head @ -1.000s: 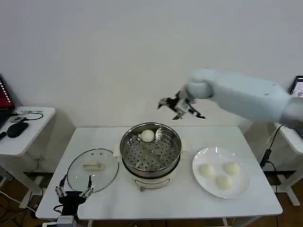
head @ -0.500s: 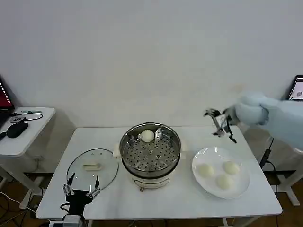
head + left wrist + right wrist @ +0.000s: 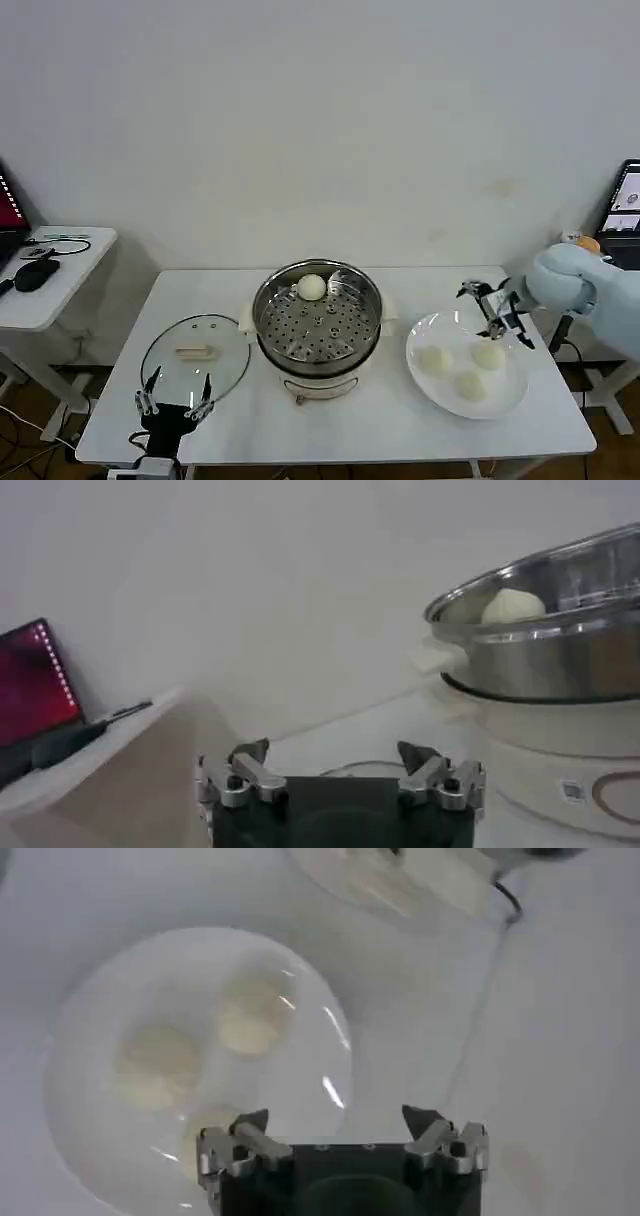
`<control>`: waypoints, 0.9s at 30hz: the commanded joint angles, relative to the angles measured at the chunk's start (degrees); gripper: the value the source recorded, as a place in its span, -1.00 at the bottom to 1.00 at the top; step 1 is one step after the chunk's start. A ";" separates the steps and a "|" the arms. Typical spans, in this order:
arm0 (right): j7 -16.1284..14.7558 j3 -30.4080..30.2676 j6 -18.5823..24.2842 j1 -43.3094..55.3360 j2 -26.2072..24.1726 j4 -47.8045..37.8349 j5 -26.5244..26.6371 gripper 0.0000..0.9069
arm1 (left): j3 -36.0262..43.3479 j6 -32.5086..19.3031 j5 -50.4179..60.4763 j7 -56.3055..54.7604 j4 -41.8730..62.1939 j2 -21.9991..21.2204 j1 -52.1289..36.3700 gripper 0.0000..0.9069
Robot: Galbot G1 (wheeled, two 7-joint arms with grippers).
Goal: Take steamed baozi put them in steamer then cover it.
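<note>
The steamer [image 3: 318, 322] stands mid-desk [image 3: 380, 420] with one bun [image 3: 312, 287] on its tray toward the far edge, and the glass lid [image 3: 196, 356] lies flat beside it toward the desk's left edge. Near the right edge a white plate [image 3: 430, 390] holds three buns [image 3: 434, 360], and the right gripper [image 3: 496, 308] hovers over its far rim, jaws apart. The left gripper [image 3: 175, 399] sits at the near left edge by the lid, jaws apart.

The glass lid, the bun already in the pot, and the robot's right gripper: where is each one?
cover [image 3: 195, 358], head view: on the clear glass beside its cream handle.
steamed baozi [image 3: 312, 287], head view: on the bun's rounded top, inside the steamer.
right gripper [image 3: 497, 306], head view: midway between its open fingers, above the plate's far edge.
</note>
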 commanded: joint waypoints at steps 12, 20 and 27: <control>-4.72 11.50 -1.97 -12.92 9.04 -9.10 -7.05 1.00 | 0.11 0.14 1.63 -0.04 0.43 -0.89 0.05 1.00; -7.16 10.08 -4.03 -12.62 9.64 -9.31 -3.46 1.00 | 0.08 0.15 1.56 0.00 1.21 -0.73 -0.53 1.00; -5.80 10.21 -8.79 -13.39 12.94 -11.56 -0.57 1.00 | 0.07 0.23 1.58 0.05 1.43 -0.74 -0.97 1.00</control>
